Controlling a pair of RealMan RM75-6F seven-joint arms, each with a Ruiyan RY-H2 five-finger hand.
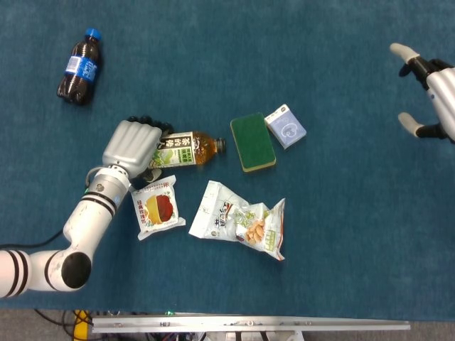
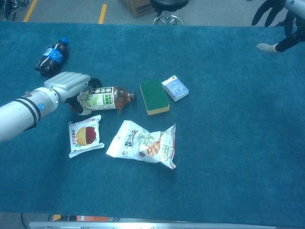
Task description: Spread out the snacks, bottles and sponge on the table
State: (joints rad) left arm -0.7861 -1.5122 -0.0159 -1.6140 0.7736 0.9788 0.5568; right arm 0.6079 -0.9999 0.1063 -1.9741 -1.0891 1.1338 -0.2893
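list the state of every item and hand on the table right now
tea bottle: lying on its side, capped, gripped by left hand
cola bottle: lying down, capped, apart
sponge: flat, green side up
blue packet: flat, beside sponge
small snack bag: flat, sealed
large snack bag: flat, crumpled
right hand: open, empty

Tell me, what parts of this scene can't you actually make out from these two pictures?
- Base of the tea bottle: covered by the left robot hand in both views.
- Right robot hand: cut off by the frame edge in both views, so its full pose is unclear.
- Print on the small blue box and the snack bags: too small to read.
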